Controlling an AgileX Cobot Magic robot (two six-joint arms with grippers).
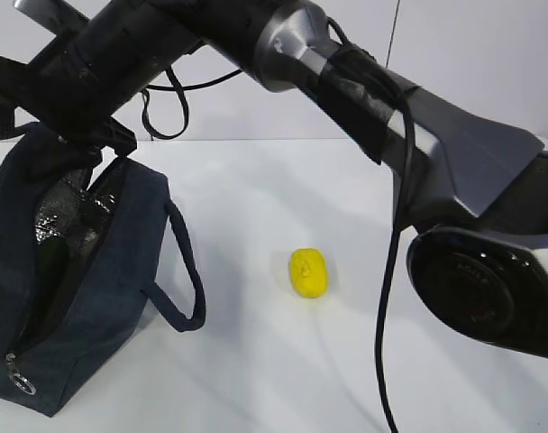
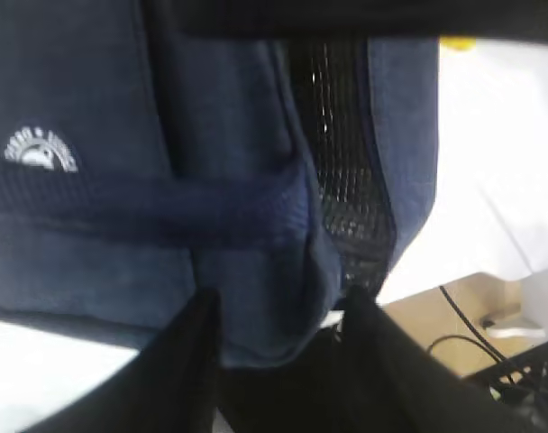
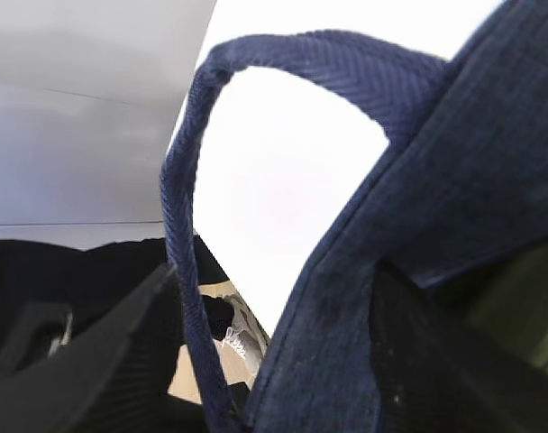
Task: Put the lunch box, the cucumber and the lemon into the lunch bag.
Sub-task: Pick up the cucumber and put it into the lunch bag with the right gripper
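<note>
The navy lunch bag [image 1: 121,244] stands at the left of the white table, its top open on silver foil lining. A dark green shape inside it looks like the cucumber [image 1: 50,260]. The yellow lemon [image 1: 308,272] lies on the table right of the bag; a sliver of it shows in the left wrist view [image 2: 456,42]. My left gripper [image 2: 278,347] is closing on a fold of the bag's end wall [image 2: 256,298]. My right gripper [image 3: 274,361] is open and straddles the bag's wall [image 3: 346,316], one finger inside. A pale green surface [image 3: 517,298] inside may be the lunch box.
The bag's loop handle [image 1: 186,271] hangs out toward the lemon, and the other handle [image 3: 188,207] crosses my right gripper's gap. My right arm [image 1: 364,99] spans the table from the right. The table's edge and cables [image 2: 472,334] show beyond the bag.
</note>
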